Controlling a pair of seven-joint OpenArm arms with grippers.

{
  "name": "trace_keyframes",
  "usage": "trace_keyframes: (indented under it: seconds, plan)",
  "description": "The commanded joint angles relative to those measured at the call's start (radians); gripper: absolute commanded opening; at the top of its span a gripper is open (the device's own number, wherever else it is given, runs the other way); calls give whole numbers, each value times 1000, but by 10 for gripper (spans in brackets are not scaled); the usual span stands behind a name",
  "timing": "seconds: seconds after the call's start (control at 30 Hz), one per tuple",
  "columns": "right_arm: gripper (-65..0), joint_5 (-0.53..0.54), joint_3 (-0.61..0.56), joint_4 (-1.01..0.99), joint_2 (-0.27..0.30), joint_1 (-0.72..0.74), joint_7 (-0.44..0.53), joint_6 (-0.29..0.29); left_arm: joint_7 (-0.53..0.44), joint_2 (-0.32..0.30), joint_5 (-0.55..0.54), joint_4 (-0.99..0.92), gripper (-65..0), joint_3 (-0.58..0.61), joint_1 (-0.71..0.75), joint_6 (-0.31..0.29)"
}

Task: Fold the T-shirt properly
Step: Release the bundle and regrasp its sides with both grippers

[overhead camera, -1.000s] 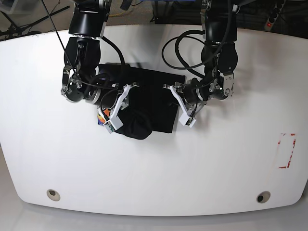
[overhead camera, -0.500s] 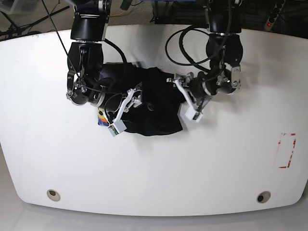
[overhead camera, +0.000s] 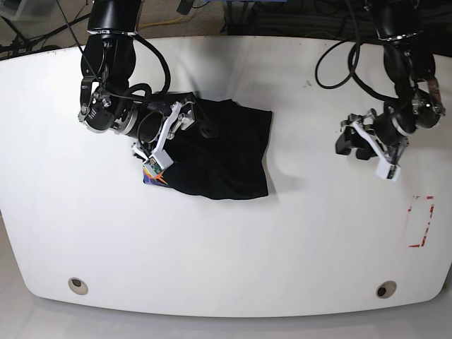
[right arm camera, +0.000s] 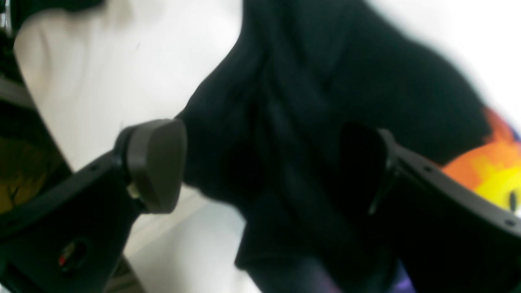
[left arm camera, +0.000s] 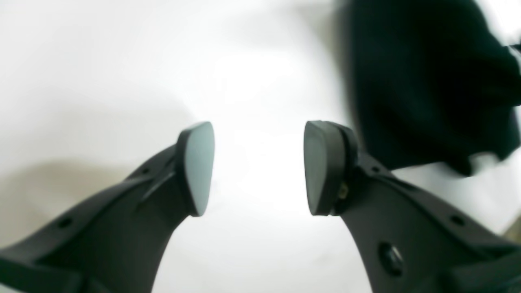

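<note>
The black T-shirt [overhead camera: 222,152] lies folded in a rough rectangle left of the table's middle, with a corner of its orange-yellow and purple print [overhead camera: 150,174] showing at its left edge. My right gripper [overhead camera: 164,141] hovers over the black cloth, jaws wide open. In the right wrist view the black cloth [right arm camera: 309,122] and the print [right arm camera: 494,167] lie beneath the right gripper [right arm camera: 264,171], and nothing is pinched. My left gripper [overhead camera: 367,152] is open and empty well to the right of the shirt. In its wrist view the left gripper [left arm camera: 258,167] is over bare table, with the shirt [left arm camera: 427,81] blurred beyond.
The white table [overhead camera: 226,240] carries a red taped rectangle [overhead camera: 421,220] near its right edge. Two round holes [overhead camera: 78,285] [overhead camera: 385,289] sit near the front edge. Cables and dark equipment crowd the back edge behind both arms.
Both grippers went from shut to open and let go of the shirt. The left arm pulled away far to the right. The shirt settled flatter, and the right arm drew back slightly left.
</note>
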Motion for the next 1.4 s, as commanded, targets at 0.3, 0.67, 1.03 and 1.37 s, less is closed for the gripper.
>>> trace_keyframes:
  seconds: [0.3, 0.67, 1.03, 1.37]
  plan:
    - [-95, 19, 131, 5, 63, 6, 33, 5, -27, -105, -58, 21, -325, -34, -2, -36]
    - [-113, 25, 25, -51, 36, 0, 28, 5, -27, -64, -57, 19, -325, -29, -5, -81]
    - [-588, 22, -78, -55, -93, 41, 28, 5, -27, -61, -57, 25, -325, -29, -1, -81]
    - [-94, 18, -259, -58, -136, 73, 31, 5, -27, -65, -57, 71, -325, 73, -7, -81]
